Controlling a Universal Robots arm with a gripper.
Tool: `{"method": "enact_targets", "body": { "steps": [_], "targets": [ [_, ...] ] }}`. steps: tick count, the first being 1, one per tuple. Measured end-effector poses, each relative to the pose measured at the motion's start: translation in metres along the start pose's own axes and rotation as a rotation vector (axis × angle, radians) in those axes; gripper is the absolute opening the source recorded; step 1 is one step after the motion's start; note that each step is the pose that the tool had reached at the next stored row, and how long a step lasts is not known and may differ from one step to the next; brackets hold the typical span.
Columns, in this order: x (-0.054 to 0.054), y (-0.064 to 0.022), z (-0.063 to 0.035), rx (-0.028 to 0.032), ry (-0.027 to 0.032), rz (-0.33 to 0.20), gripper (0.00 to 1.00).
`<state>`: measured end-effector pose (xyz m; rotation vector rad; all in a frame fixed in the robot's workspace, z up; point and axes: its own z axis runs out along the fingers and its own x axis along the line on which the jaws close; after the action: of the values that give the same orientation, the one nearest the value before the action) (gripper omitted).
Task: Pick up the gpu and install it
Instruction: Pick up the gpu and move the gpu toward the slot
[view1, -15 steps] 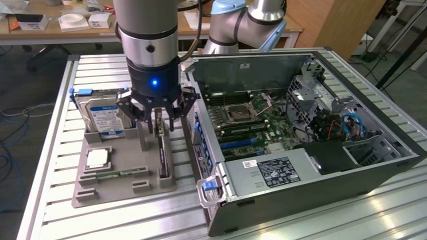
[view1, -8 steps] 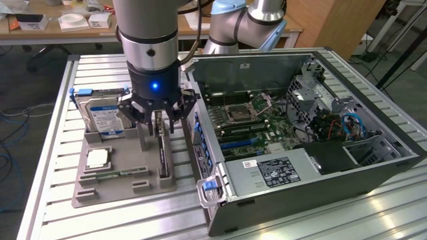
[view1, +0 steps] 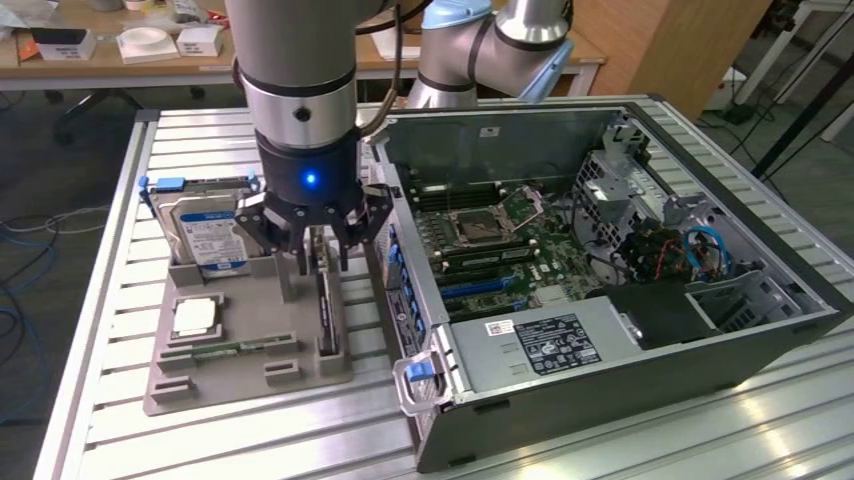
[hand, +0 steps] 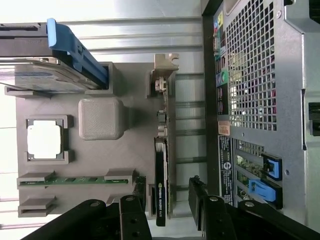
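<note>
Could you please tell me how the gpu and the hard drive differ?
The gpu is a thin black card; the hard drive is thicker, silver, blue-labelled. The gpu stands on the holder's side nearest the computer case; the hard drive, farther from it. The open gripper hangs over the gpu, apart from the hard drive. Both stand on edge.

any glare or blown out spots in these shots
Wrist view: the table past the grey tray is washed out white, and glare bleaches the cpu. Exterior view: glare spots the table at the lower right, a blue lamp glows on the pincer.
</note>
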<state>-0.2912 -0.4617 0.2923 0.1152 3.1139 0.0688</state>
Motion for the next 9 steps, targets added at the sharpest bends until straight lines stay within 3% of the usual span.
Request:
{"method": "enact_targets", "body": {
  "steps": [9],
  "targets": [
    [0.0,-0.0016,0.0061,0.0001,0.0,0.0,0.47]
  ]
}}
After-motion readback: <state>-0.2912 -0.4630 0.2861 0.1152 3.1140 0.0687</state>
